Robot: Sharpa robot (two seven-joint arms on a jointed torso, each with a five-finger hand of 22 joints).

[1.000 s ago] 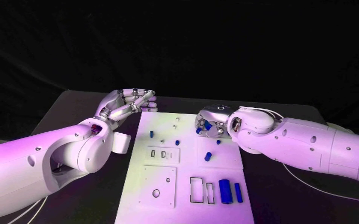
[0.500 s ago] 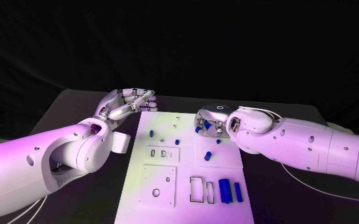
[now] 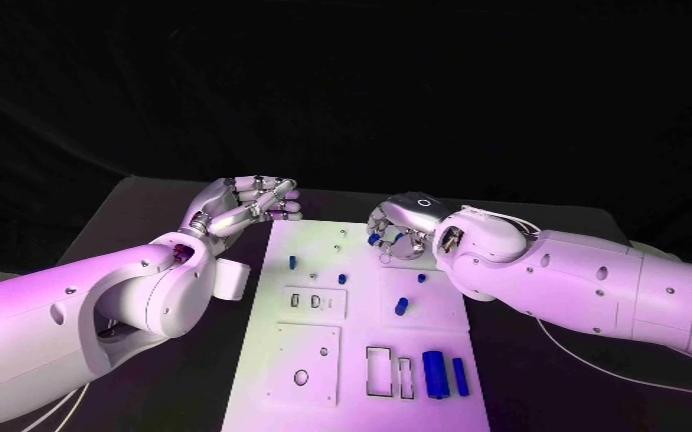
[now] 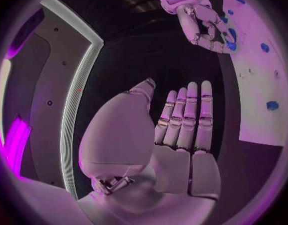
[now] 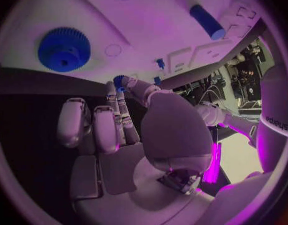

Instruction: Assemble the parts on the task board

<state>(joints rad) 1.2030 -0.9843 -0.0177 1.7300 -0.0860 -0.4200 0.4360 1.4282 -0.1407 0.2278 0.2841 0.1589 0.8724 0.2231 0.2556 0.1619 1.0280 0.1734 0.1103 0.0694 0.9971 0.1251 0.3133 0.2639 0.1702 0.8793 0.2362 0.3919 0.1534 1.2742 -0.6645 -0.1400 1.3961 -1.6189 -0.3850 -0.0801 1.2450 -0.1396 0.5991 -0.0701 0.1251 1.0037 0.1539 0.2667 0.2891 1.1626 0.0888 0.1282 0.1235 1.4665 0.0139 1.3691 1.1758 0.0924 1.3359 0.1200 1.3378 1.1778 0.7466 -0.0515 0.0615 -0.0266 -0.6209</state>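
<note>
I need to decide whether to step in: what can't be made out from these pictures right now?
- Right hand, head view: its fingertips show; the left wrist view shows a blue part at them, grip unclear.
- Blue gear, right wrist view: whether seated can't be told.
- Task board, head view: near edge cut off.
- Left hand: open, holding nothing.

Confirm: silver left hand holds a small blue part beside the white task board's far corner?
No: the silver left hand holds nothing, its fingers straight and bare in the left wrist view. It does sit beside the white task board's far corner.
</note>
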